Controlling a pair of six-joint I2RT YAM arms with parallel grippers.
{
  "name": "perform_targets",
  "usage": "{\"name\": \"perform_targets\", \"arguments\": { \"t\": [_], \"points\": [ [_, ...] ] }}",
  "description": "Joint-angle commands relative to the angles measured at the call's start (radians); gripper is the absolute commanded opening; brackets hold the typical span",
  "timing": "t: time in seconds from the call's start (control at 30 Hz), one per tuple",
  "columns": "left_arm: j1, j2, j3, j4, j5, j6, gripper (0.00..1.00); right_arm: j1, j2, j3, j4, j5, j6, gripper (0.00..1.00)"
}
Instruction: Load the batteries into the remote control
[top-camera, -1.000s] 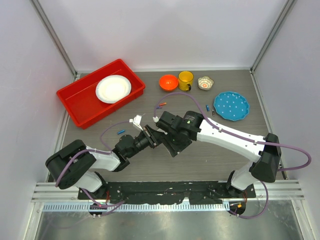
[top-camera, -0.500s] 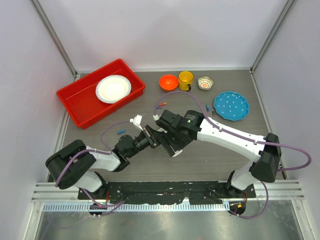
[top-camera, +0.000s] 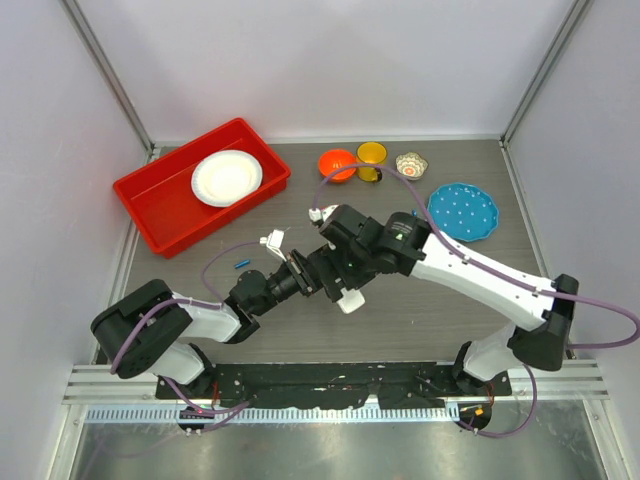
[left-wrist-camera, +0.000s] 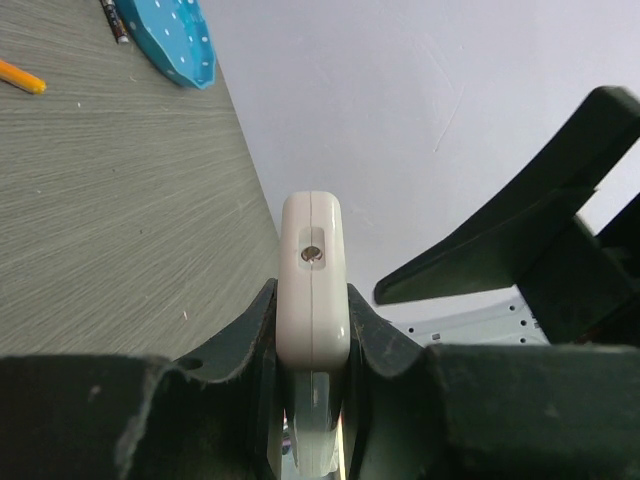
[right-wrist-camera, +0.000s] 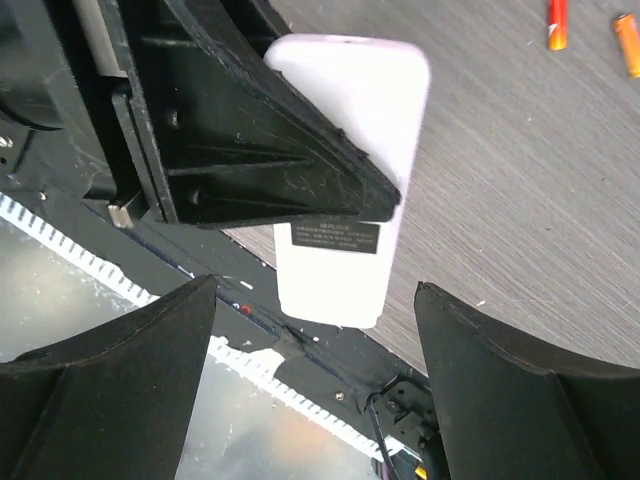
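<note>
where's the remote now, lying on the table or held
Held: the left gripper's jaws pinch the remote control from both sides, and it sticks out past them, off the table.

Right arm (top-camera: 470, 275): we see it has swung farther from the near edge, with its elbow now out to the right.
Right tool (right-wrist-camera: 315, 290): drawn back from the remote control (top-camera: 349, 299) (whose white end now shows).
Purple cable (top-camera: 340, 172): now looped across the yellow mug (top-camera: 372, 152).
</note>
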Motion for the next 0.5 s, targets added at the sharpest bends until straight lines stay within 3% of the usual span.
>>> {"name": "perform_targets", "arguments": {
  "t": [0.0,0.17,0.3,0.33,0.47],
  "points": [
    [-0.005,-0.008,0.007,0.099,-0.011,0.007,0.0,-0.029,-0.124,-0.005,0.099,0.07,0.038,0.86],
    [0.012,-0.038,0.015,0.097,0.018,-0.007,0.0,-0.172,-0.319,-0.229,0.329,0.062,0.147,0.86],
    [0.053,-0.068,0.023,0.096,0.076,-0.033,0.0,-0.281,-0.49,-0.46,0.567,-0.079,0.213,0.86],
    [0.061,-0.071,0.024,0.096,0.09,-0.036,0.0,-0.293,-0.508,-0.488,0.596,-0.161,0.234,0.86],
    [0.085,-0.081,0.03,0.096,0.145,-0.051,0.0,-0.326,-0.567,-0.59,0.708,-0.257,0.275,0.86]
  ]
}}
